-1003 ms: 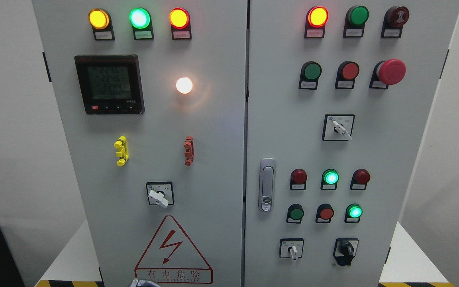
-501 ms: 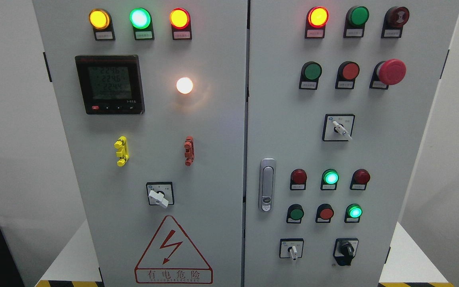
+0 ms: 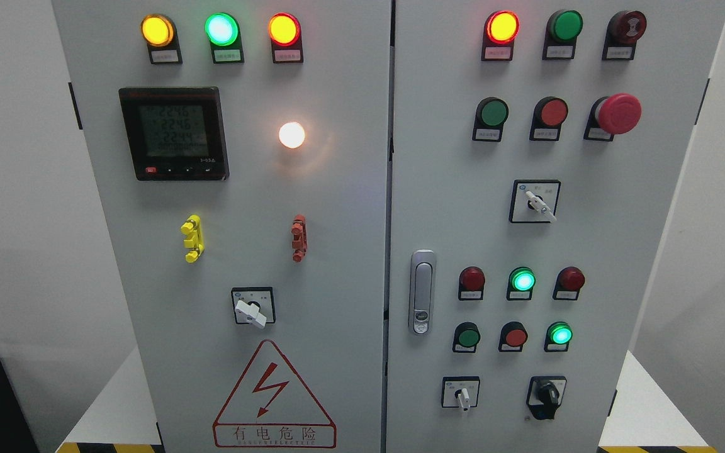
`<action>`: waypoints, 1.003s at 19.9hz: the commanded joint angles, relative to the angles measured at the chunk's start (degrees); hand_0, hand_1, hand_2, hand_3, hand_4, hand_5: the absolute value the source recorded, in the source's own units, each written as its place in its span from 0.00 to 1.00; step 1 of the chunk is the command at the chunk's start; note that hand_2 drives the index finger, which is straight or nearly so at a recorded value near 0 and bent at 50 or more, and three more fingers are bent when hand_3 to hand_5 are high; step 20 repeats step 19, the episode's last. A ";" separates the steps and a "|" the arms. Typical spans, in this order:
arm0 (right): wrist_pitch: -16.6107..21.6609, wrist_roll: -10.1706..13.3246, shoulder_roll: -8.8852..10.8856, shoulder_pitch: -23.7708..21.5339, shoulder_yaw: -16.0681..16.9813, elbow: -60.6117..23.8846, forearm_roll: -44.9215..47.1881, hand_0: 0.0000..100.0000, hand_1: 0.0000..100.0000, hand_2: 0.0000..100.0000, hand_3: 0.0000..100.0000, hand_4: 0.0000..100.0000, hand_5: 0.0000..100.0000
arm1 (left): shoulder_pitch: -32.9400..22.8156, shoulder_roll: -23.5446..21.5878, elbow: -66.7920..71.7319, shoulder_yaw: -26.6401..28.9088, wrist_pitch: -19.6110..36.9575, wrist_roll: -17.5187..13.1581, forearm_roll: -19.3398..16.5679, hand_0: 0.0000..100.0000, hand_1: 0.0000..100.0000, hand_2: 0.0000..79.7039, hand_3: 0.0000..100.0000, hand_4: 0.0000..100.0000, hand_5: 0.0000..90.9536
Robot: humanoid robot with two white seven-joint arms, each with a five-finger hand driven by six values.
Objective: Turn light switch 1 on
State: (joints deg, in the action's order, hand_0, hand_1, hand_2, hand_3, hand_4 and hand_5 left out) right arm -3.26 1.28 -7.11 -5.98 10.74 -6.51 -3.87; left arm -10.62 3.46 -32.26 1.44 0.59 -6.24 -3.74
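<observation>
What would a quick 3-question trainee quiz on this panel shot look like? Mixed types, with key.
1. True or false: a robot hand is touching the cabinet door handle.
2. Multiple choice: the three lamps along the top of the left door read, from left to right: A) green, red, green B) amber, green, amber with a red rim C) red, red, green.
3. Fill in: the red mushroom button sits on the ____ door.

Key
1. False; no hand is in view.
2. B: amber lamp, green lamp, red-rimmed lamp, all lit.
3. Right.
</observation>
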 commanded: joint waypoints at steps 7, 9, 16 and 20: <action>0.01 -0.05 -0.01 0.00 -0.02 0.01 0.00 0.00 0.00 0.00 0.00 0.00 0.00 | 2.61 0.94 23.46 0.32 -2.61 0.96 -0.30 0.14 0.00 0.00 0.00 0.00 0.00; 0.01 -0.05 -0.01 0.00 -0.02 0.01 0.00 0.00 0.00 0.00 0.00 0.00 0.00 | 3.40 1.02 25.39 0.32 -2.52 1.23 -0.22 0.14 0.00 0.00 0.00 0.00 0.00; 0.01 0.04 0.08 0.00 -0.02 0.01 0.00 0.00 0.00 0.00 0.00 0.00 0.00 | 4.20 1.02 25.84 0.32 -2.17 1.23 -0.04 0.16 0.00 0.00 0.00 0.00 0.00; 0.01 -0.05 -0.01 0.00 0.07 0.01 0.00 0.00 0.00 0.00 0.00 0.00 0.00 | 4.29 1.02 25.76 0.23 -2.08 1.23 -0.04 0.16 0.00 0.00 0.00 0.00 0.00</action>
